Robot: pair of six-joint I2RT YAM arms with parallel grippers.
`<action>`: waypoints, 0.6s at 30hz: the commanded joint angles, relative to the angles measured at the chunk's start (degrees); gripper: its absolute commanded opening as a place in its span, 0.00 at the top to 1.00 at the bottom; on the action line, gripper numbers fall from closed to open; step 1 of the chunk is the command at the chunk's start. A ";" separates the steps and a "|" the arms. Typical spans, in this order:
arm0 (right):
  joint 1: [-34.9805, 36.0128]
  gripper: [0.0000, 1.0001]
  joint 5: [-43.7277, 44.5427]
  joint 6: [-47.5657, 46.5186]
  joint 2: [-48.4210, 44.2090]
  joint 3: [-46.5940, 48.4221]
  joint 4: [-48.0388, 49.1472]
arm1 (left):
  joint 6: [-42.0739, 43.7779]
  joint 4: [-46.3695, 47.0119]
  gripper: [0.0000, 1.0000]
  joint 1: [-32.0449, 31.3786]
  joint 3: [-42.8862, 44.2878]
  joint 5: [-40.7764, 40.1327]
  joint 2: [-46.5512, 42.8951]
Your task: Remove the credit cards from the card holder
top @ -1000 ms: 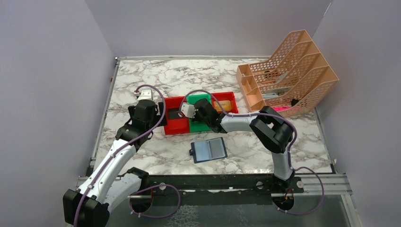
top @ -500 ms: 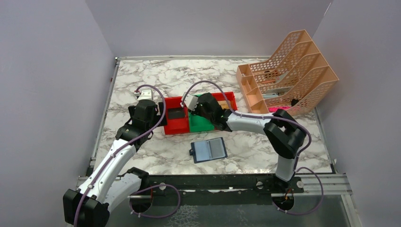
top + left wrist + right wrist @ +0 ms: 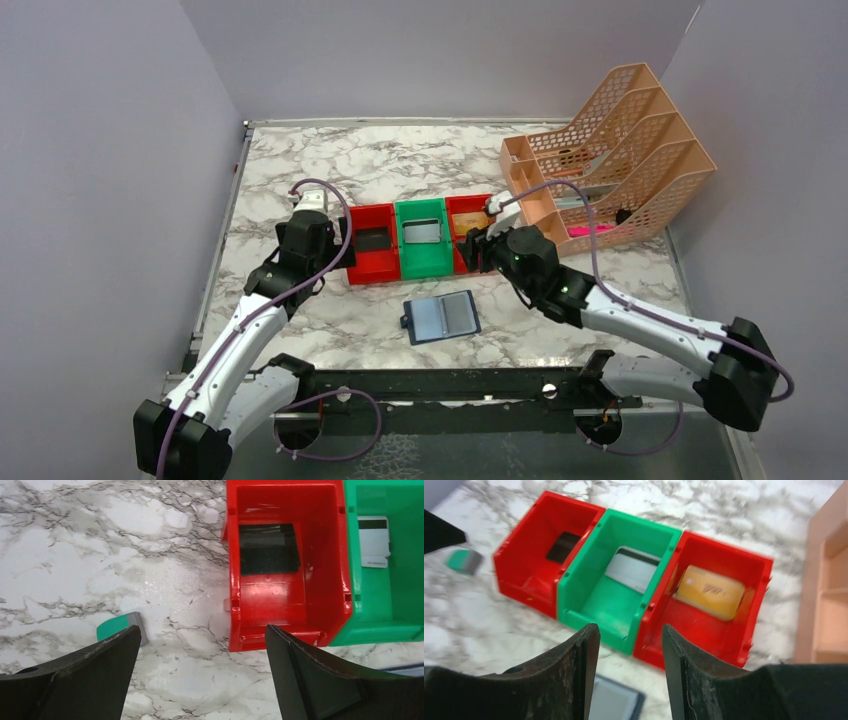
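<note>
A: What do we see here?
B: We see the silver card [image 3: 633, 569] in the green bin [image 3: 425, 266]; black card [image 3: 269, 549] at its 9 o'clock, gold card [image 3: 710, 592] at 3, card holder [image 3: 442, 317] open at 6. The left gripper [image 3: 202, 630] and right gripper [image 3: 630, 629]: fingers apart, empty.

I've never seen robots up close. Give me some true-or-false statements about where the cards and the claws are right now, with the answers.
1. The black card lies in a red bin. True.
2. The gold card lies in the green bin. False: it lies in the other red bin; the green bin holds the silver-grey card.
3. The card holder lies open on the table. True.
4. The right claw grips a card. False: its jaws stand apart with nothing between them.
5. The teal block sits inside a bin. False: it is on the table beside the red bin.
</note>
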 commanded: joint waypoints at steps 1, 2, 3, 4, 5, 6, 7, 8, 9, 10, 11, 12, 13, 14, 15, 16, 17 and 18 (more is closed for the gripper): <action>0.08 0.45 -6.89 25.66 -9.53 -2.26 -15.80 | 2.89 2.39 0.04 0.21 0.64 10.53 0.29; 0.08 0.44 -9.88 27.87 -11.55 -3.56 -15.91 | 2.98 2.49 0.04 0.25 0.91 13.05 0.40; 0.08 0.43 -11.47 30.34 -12.89 -4.91 -16.23 | 2.99 2.79 0.06 0.23 1.05 15.49 0.35; 0.08 0.42 -12.17 33.28 -13.88 -6.08 -16.89 | 2.63 3.33 0.07 0.20 1.00 18.05 0.14; 0.08 0.42 -12.37 35.78 -14.28 -7.05 -17.88 | 2.07 4.00 0.09 0.25 0.81 20.62 -0.24; 0.08 0.41 -12.66 37.88 -14.29 -7.94 -18.81 | 1.13 5.01 0.11 0.25 0.43 23.91 -0.84; 0.08 0.41 -13.23 39.51 -13.91 -8.41 -19.86 | -0.16 5.99 0.13 0.25 -0.32 27.10 -1.49; 0.08 0.41 -14.17 40.50 -13.39 -8.78 -20.68 | -1.63 7.22 0.14 0.23 -1.14 30.56 -2.11; 0.08 0.41 -15.37 41.17 -12.40 -8.97 -21.19 | -3.11 8.19 0.15 0.16 -1.95 34.01 -2.70; 0.08 0.41 -16.44 41.76 -11.38 -8.92 -21.70 | -4.58 9.05 0.17 0.02 -2.61 36.90 -3.12; 0.08 0.42 -17.27 42.41 -10.14 -8.92 -21.99 | -6.17 9.75 0.18 -0.27 -3.29 39.42 -3.43; 0.04 0.43 -18.05 42.97 -8.99 -8.96 -21.93 | -7.68 10.61 0.19 -0.98 -4.11 41.71 -3.73; 0.08 0.43 -18.74 43.24 -7.89 -9.12 -21.36 | -9.07 11.30 0.20 -1.91 -4.77 42.27 -3.98; 0.08 0.44 -19.10 43.68 -6.57 -9.15 -21.12 | -10.51 11.99 0.21 -3.26 -5.59 42.09 -4.11; 0.08 0.46 -19.05 44.27 -5.27 -8.87 -21.32 | -11.75 12.81 0.22 -4.84 -6.45 41.43 -4.21; 0.08 0.50 -18.48 44.98 -3.60 -8.46 -21.98 | -12.74 13.66 0.23 -7.15 -7.20 40.61 -4.10; 0.08 0.52 -17.62 46.18 -2.43 -8.25 -22.84 | -13.44 14.19 0.23 -9.79 -7.84 39.03 -3.62; 0.07 0.54 -17.17 47.04 -1.64 -8.07 -23.05 | -14.05 14.37 0.23 -12.78 -8.22 37.21 -2.95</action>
